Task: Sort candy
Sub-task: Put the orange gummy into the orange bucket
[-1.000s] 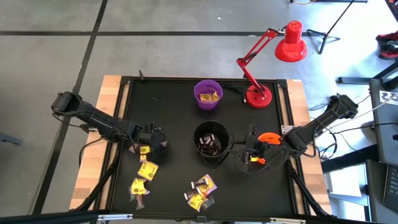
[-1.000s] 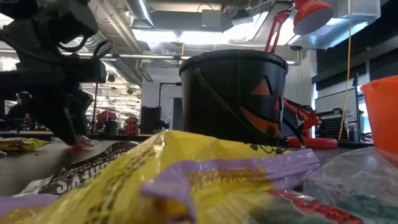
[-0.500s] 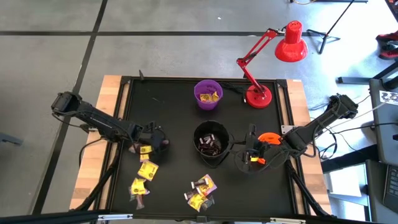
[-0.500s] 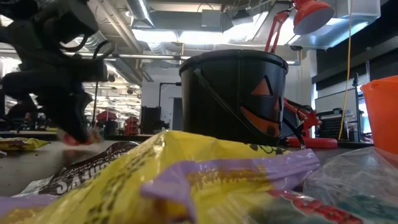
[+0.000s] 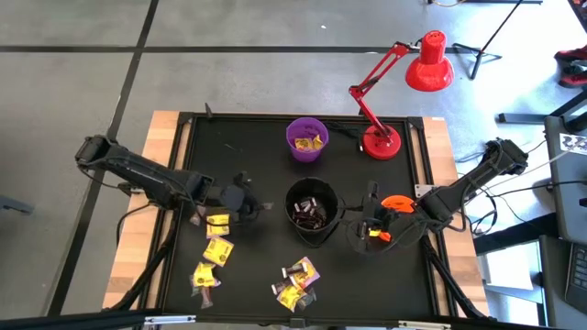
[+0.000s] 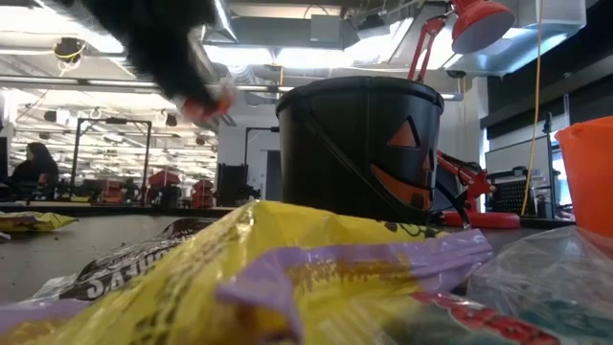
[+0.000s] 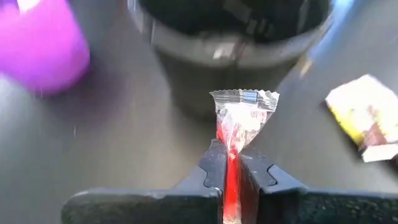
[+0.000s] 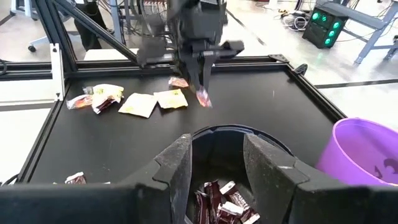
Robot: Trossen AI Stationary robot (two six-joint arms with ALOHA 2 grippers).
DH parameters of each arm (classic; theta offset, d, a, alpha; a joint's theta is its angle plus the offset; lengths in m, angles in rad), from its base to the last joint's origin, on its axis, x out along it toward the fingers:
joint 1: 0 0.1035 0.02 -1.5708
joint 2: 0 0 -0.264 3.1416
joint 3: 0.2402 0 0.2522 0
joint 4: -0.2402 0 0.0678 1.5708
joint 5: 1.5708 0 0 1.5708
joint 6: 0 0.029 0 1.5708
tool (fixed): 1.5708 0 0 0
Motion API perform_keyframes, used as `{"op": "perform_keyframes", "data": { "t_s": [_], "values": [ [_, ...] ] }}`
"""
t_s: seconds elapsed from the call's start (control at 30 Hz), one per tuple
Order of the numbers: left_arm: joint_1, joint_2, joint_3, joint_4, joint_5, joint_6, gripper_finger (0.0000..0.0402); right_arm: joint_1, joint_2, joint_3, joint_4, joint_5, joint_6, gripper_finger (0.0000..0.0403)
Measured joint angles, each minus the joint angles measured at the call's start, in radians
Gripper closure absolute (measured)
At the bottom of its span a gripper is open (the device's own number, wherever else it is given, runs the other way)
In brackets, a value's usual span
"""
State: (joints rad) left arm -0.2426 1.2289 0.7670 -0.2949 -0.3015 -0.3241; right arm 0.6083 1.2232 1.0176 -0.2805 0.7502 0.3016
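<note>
The left gripper (image 7: 231, 171) pinched a small red clear-wrapped candy (image 7: 241, 121) tight, lifted, probably bound for the orange bowl.

In front of you, yellow and purple candy wrappers (image 6: 287, 278) fill the foreground. Behind them stands a black bucket (image 6: 362, 144) with an orange jack-o'-lantern face. A blurred dark gripper (image 6: 192, 81) hangs above the table to the bucket's left, with a reddish piece (image 6: 213, 99) at its tip. At the right edge you see an orange bowl (image 6: 586, 172); a red lamp (image 6: 479, 24) rises behind the bucket.
</note>
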Motion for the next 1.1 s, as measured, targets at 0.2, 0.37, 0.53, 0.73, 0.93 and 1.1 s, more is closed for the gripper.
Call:
{"op": "perform_keyframes", "data": {
  "t_s": [0.2, 0.37, 0.53, 0.73, 0.93, 1.1],
  "values": [
    [-0.034, -0.001, 0.087, 0.181, -0.006, 0.107, 0.04, 0.0, 0.026, 0.0, 0.097, -0.009, -0.045, 0.026],
    [-0.055, 0.009, 0.088, 0.416, 0.033, 0.177, 0.04, 0.0, 0.09, 0.0, 0.272, -0.028, -0.174, 0.026],
    [-0.072, 0.035, 0.088, 0.55, 0.069, 0.182, 0.04, -0.052, 0.151, 0.0, 0.4, -0.108, -0.232, 0.0234],
    [-0.093, 0.099, 0.088, 0.646, 0.11, 0.201, 0.04, -0.153, 0.21, 0.0, 0.521, -0.274, -0.231, 0.0152],
    [-0.092, 0.173, 0.088, 0.721, 0.11, 0.2, 0.04, -0.213, 0.268, 0.0, 0.663, -0.437, -0.229, 0.0104],
    [-0.091, 0.214, 0.088, 0.771, 0.11, 0.199, 0.04, -0.225, 0.315, 0.0, 0.707, -0.505, -0.228, 0.0101]
  ]
}}
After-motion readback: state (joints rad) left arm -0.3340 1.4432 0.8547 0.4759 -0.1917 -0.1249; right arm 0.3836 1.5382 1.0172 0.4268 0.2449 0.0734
